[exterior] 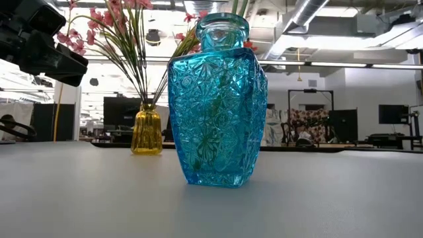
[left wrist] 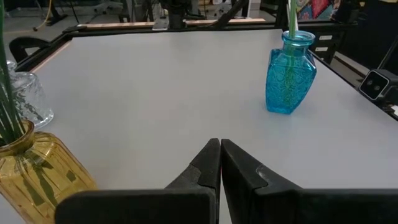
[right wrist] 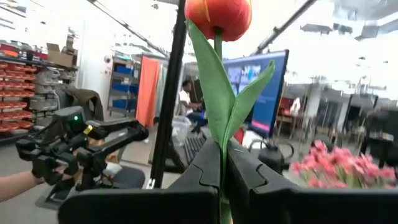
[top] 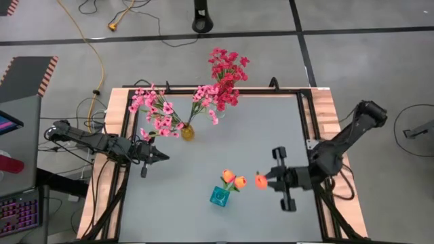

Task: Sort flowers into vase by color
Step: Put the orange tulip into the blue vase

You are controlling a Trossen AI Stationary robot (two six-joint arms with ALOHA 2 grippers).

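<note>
A blue cut-glass vase point(top: 219, 196) stands near the table's middle front with two orange tulips point(top: 234, 179) in it. A yellow vase point(top: 188, 132) holds pink sprays point(top: 154, 108). Dark-red sprays point(top: 227, 71) stand in a clear vase point(left wrist: 25, 99) at the far edge. Right of the blue vase, my right gripper point(top: 268, 180) is shut on a third orange tulip point(top: 260, 180). My left gripper point(top: 161, 157) is shut and empty near the left edge, close to the yellow vase. My right gripper pinches the tulip's green stem and leaf bases point(right wrist: 222, 140) between its two fingers, below the bud point(right wrist: 219, 15). The fingers point toward the table's left and close across the stem. The bud sticks out past the fingertips, clear of the table. The stem's lower end is hidden.
Bare grey tabletop point(top: 271, 129) lies between the vases and the right edge. A black frame point(top: 305, 115) and wooden borders run around the table. Seen from table height, the blue vase point(exterior: 218, 99) stands in front and the yellow vase point(exterior: 147, 131) behind it to the left.
</note>
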